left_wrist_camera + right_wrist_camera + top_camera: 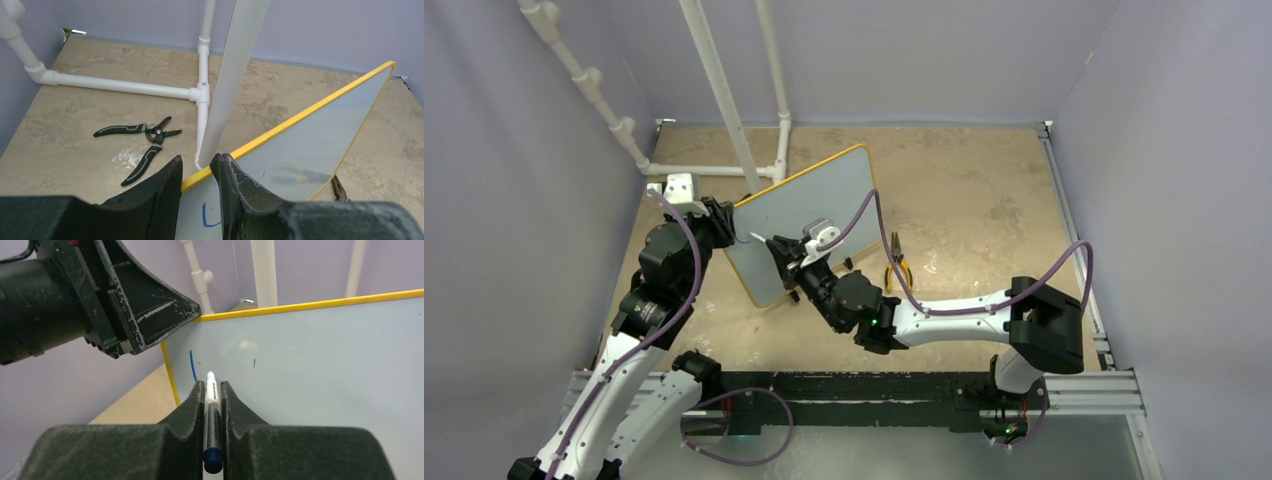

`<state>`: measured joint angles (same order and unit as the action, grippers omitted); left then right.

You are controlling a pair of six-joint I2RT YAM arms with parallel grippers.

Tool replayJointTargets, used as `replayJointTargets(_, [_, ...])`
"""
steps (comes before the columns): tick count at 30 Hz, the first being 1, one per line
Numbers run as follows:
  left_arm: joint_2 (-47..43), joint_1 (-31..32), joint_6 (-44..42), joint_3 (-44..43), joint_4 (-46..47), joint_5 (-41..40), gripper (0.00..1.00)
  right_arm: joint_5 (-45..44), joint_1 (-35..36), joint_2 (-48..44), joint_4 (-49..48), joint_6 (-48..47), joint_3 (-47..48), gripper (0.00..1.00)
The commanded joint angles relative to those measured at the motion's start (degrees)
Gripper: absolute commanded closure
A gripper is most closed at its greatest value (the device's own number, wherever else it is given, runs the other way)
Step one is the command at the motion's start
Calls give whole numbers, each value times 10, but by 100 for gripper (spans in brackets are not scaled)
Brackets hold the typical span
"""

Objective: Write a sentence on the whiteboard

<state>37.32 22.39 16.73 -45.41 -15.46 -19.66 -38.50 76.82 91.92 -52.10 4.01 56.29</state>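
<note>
The whiteboard (819, 215), pale grey with a yellow frame, stands tilted on the table. My left gripper (726, 226) is shut on its left edge, and the yellow rim runs between the jaws of this gripper (196, 169). My right gripper (214, 385) is shut on a white marker (210, 399) with a blue cap end. Its tip points at the whiteboard (320, 365), just right of a short blue stroke (192, 365). Of the sentence, only one blue L-shaped mark (209, 219) shows on the whiteboard (310, 135).
A white PVC pipe frame (125, 86) stands behind the board, one upright (235, 65) close to my left fingers. Black pliers (140, 137) lie on the table beyond the board. Yellow-handled pliers (896, 265) lie to the right of the board. Purple walls enclose the table.
</note>
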Motion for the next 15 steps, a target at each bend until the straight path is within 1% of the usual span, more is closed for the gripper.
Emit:
replayJointTargets(1, [5,-5,-3,9,-3,20,69,11,-4,10,-24,-15,29,100])
replayJointTargets(15, [4,-8,-3,11,-2,23,69,8,-16,26,-27,-12,39,100])
